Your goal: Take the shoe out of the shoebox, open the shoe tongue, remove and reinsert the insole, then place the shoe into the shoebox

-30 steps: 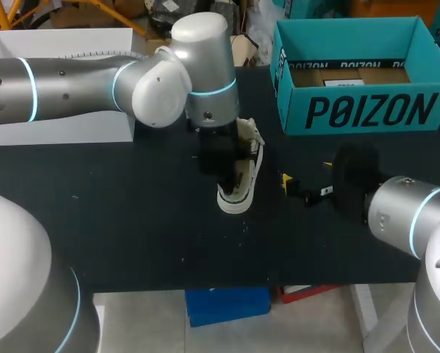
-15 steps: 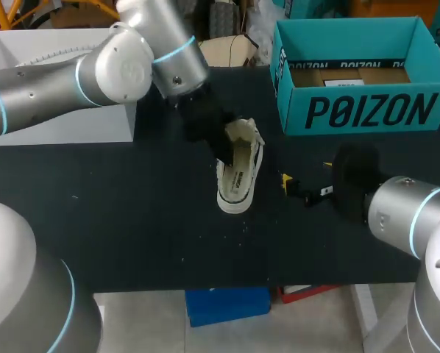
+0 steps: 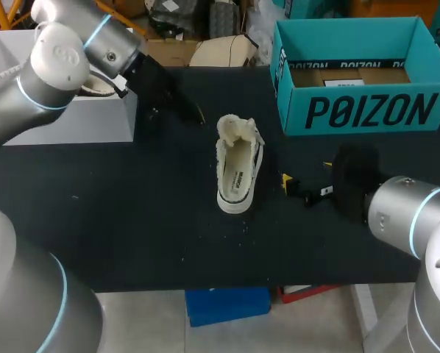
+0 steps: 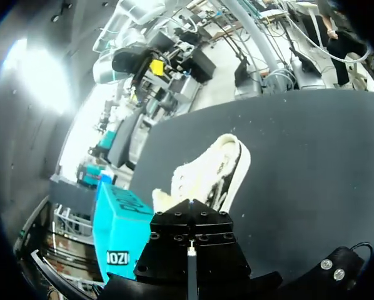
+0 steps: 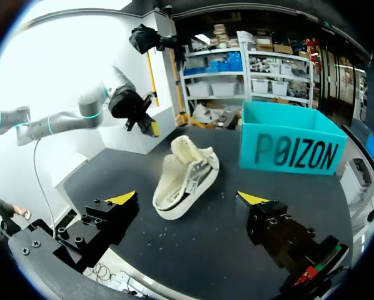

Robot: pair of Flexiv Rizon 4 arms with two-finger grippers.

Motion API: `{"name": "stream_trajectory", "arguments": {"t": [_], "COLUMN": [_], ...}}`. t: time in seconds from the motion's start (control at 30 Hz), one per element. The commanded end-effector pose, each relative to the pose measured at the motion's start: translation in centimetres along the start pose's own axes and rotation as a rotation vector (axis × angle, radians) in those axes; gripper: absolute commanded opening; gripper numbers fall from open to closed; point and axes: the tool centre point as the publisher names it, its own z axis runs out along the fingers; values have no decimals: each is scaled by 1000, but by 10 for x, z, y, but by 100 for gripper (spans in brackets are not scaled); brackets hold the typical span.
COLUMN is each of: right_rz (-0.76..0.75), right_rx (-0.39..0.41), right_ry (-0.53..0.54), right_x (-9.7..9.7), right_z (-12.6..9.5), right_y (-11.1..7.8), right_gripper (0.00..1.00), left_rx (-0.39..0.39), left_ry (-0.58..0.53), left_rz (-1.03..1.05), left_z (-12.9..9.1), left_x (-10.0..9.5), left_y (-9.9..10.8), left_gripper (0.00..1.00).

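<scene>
A white low sneaker with a black side stripe lies on the black table, its insole showing and its tongue pushed up at the far end. In the back right corner the teal shoebox stands open. My left gripper is shut on nothing, raised behind and to the left of the shoe. Seen from the left wrist, its black fingers are pressed together, the shoe ahead of them and the shoebox beside it. My right gripper stands open just right of the shoe; its yellow tips frame the shoe in the right wrist view.
A white box sits at the table's back left, under my left arm. In the right wrist view the teal shoebox is beyond the shoe to one side.
My left gripper has pulled away from the shoe's tongue, up and back to the left. The shoe stays where it was, tongue raised. The right arm has not moved.
</scene>
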Motion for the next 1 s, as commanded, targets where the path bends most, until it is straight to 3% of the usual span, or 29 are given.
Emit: {"name": "stream_trajectory", "arguments": {"t": [0.03,0.13,0.33,0.7,1.0], "right_rz": [1,1,1,1,1], "right_rx": [-4,-4,-4,-4,-4], "right_ry": [-4,-4,-4,-4,-4], "right_x": [2,2,2,2,2], "right_z": [1,1,1,1,1], "right_y": [-1,-1,-1,-1,-1], "right_gripper": [100,100,100,100,100], "left_rx": [-219,-307,-380,-402,-363], "left_ry": [-502,-403,-243,-50,69], "left_rz": [-237,-187,-99,-30,5], "left_z": [-2,-8,-7,4,32], "left_x": [-2,-12,-30,-38,-32], "left_y": [16,33,45,55,60], "left_gripper": [0,0,0,0,0]}}
